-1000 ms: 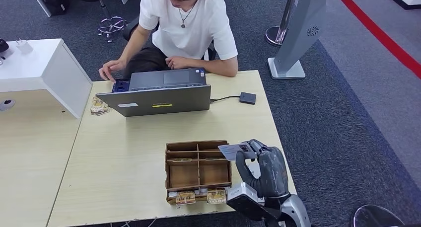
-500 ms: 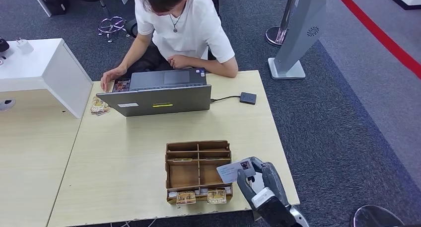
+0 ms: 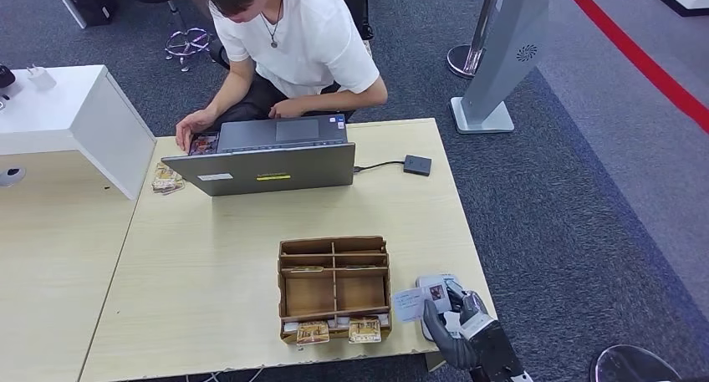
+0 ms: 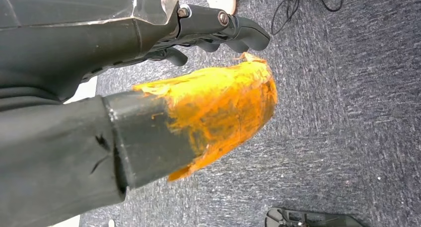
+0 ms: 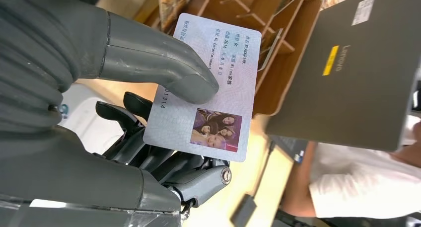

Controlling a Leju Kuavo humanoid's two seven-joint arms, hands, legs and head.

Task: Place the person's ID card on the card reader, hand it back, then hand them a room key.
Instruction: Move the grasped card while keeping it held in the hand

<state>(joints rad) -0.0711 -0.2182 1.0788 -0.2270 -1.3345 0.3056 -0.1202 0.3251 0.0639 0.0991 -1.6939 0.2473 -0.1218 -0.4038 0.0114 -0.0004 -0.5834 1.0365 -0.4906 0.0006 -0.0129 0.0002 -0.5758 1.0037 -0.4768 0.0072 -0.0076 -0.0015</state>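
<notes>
Pale wood is what you see first from the head view: a light table (image 3: pixel 209 282) with your right hand (image 3: pixel 458 336) low at its near right corner, pinching the ID card (image 3: pixel 410 303) between thumb and fingers. The card hangs just over a small white card reader (image 3: pixel 438 287) lying at that corner, and you cannot tell from here whether it touches. The pinch looks shallow, so the card could slip or land crooked, and with the reader so near the edge it could slide off onto the carpet. Just beside the hand stands a brown divided box (image 3: pixel 334 286) of room keys; its wall could catch the card's free end. Farther off, a grey laptop (image 3: pixel 263 166) stands between you and the seated person (image 3: pixel 293 39), whose hand rests by the keyboard, so handing the card back means reaching over or around the lid. A small dark box (image 3: pixel 417 165) on a cable lies right of the laptop. From the left wrist view, your left hand (image 4: pixel 149 108) hangs over grey carpet, holding nothing, its dark fingers (image 4: pixel 233 31) extended and its thumb daubed orange. From the right wrist view, the thick grey thumb (image 5: pixel 159 63) presses the card (image 5: pixel 208 88) from the middle of one long edge, dark fingers beneath, most of it overhanging unsupported; the box (image 5: pixel 268 53) and laptop lid (image 5: pixel 357 63) lie beyond.
</notes>
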